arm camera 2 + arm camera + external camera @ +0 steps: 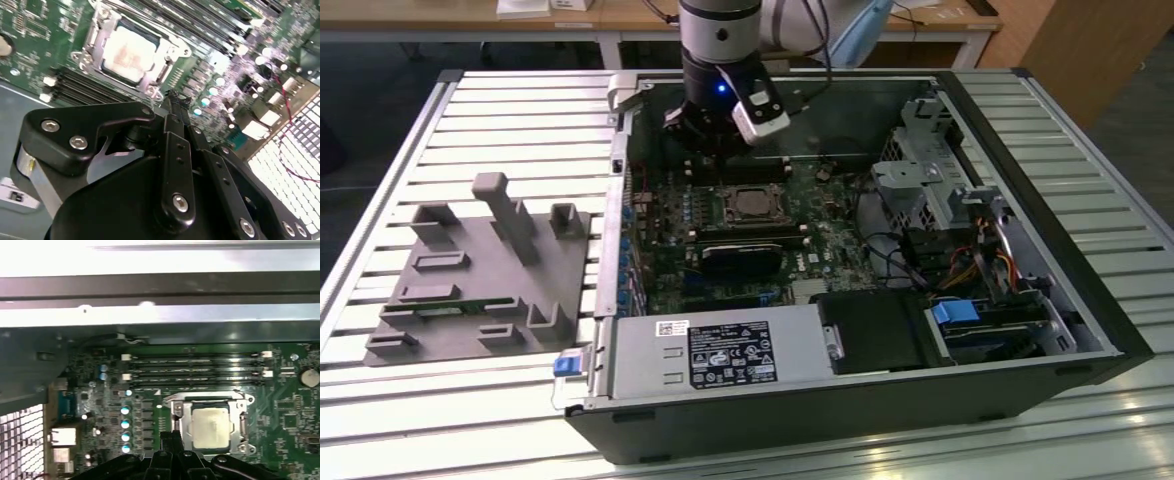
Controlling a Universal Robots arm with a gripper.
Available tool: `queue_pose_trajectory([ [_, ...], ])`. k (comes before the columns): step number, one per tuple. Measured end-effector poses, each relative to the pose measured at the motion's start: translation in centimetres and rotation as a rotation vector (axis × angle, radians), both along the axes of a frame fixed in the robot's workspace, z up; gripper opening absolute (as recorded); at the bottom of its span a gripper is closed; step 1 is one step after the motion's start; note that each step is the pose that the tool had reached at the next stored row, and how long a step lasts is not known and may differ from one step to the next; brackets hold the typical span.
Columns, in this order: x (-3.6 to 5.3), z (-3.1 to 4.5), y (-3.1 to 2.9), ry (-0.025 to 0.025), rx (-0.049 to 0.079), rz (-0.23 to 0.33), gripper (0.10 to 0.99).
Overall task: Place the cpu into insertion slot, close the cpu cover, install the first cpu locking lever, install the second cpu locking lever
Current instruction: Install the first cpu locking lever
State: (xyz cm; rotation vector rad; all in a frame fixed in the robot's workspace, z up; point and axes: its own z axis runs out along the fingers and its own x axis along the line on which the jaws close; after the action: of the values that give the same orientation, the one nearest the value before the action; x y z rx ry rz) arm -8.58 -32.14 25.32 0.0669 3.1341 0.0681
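Pale silvery-beige metal tops the cpu point(129, 52), a small flat square. I judge it light, stiff and fragile: the lid can take a touch, but the underside cannot, so any hold belongs on its opposite side edges.

Going from the exterior view's left, a grey moulded fixture point(480, 270) lies on the slatted table point(400, 130), well apart from the work. Next comes the open computer case point(620, 130), with the green motherboard point(660, 260) lying flat inside it. The cpu sits in the insertion slot point(726, 205), toward the board's far edge and just beside the long black memory slots point(192, 371).

The cpu cover point(187, 422), a thin silvery frame, lies down around the chip, whose top shows through its square window. It looks like springy sheet metal, best pressed at its rim. I cannot tell whether the locking levers are latched.

The gripper point(175, 97) hangs just above the board near one corner of the socket. Its jaws are drawn narrow, with the fingertips together and nothing between them. A drive cage point(921, 170) stands against the case's wall on the exterior view's right.
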Motion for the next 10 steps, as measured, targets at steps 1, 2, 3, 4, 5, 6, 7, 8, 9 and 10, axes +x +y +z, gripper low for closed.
queue_pose_trajectory([
  [1,-0.23,0.00,-0.01,-0.0003,0.001,0.000,0.102],
  [2,-0.45,0.00,-0.01,-0.0007,0.004,0.000,0.102],
  [3,-0.64,0.00,-0.02,-0.0009,0.008,0.000,0.102],
  [4,-0.81,0.00,-0.03,-0.0010,0.014,0.000,0.102],
  [5,-0.96,0.00,-0.04,-0.0012,0.021,0.000,0.102],
  [6,-1.15,-0.01,-0.05,-0.0017,0.030,0.000,0.102],
  [7,-1.29,-0.01,-0.05,-0.0021,0.039,0.000,0.102],
  [8,-1.38,-0.01,-0.06,-0.0023,0.051,0.000,0.102],
  [9,-1.46,-0.01,-0.06,-0.0026,0.067,0.000,0.102],
  [10,-1.52,-0.02,-0.07,-0.0028,0.085,0.000,0.102],
])
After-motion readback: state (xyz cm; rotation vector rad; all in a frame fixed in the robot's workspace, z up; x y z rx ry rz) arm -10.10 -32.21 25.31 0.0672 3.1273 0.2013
